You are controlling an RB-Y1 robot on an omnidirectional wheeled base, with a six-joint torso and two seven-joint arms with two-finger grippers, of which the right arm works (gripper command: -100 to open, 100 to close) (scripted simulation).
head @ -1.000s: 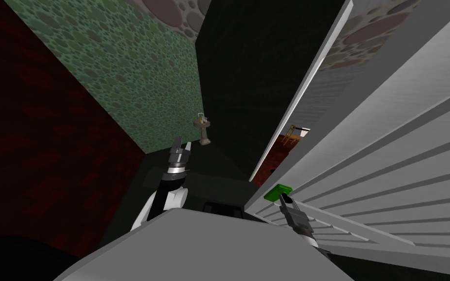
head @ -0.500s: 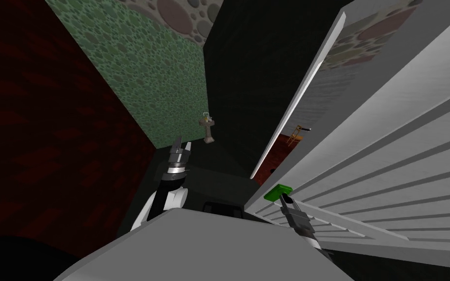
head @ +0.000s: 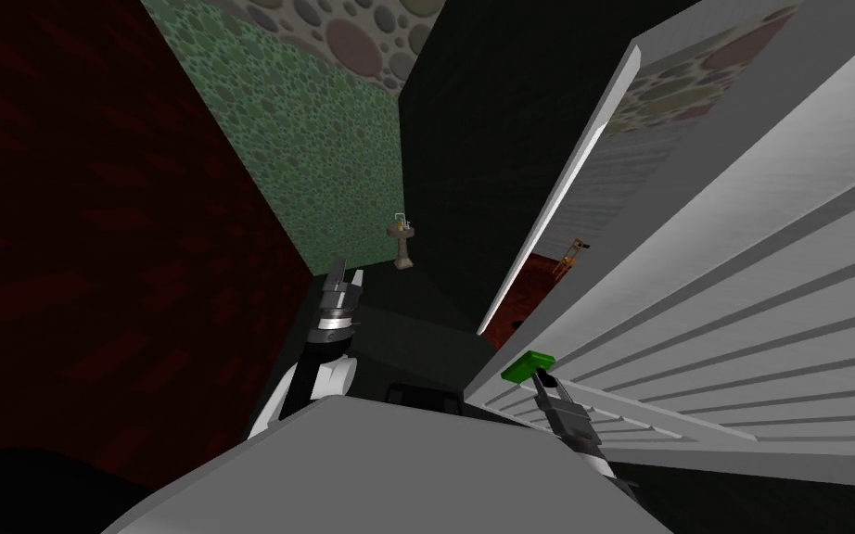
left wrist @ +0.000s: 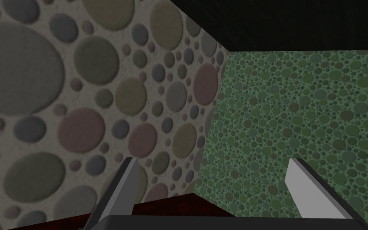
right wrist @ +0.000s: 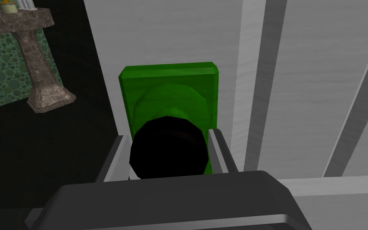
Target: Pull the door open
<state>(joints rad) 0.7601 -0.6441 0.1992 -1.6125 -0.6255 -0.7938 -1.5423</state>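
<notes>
Currently: right end effector (right wrist: pixel 167 134) gripping the black knob (right wrist: pixel 167 149) of the door (head: pixel 741 306)

Head view: you see the white, panelled door running along your right side, standing ajar from the white jamb (head: pixel 569 176). Through the gap between them a dark red floor (head: pixel 532 287) and a small chair (head: pixel 569 252) show. At the door's free edge sits a green plate (head: pixel 528 366). The right arm reaches up to it from beside the chest, its end effector right at the plate. The left end effector (head: pixel 346 278) is raised on the other side, well apart from the door, near the foot of a green pebbled wall (head: pixel 324 158). A pedestal sink (head: pixel 404 246) stands further off, between the left end effector and the door's edge.

Left wrist view: the two fingers (left wrist: pixel 121 191) stand wide apart with nothing between them, so that end effector is open and empty.

Right wrist view: the black knob sits in front of the green plate, which is mounted on the door just beside its edge. The fingers (right wrist: pixel 219 149) press the knob, one on each side, so the right end effector is closed on it. The pedestal sink shows beyond the door's edge, on a dark floor.
</notes>
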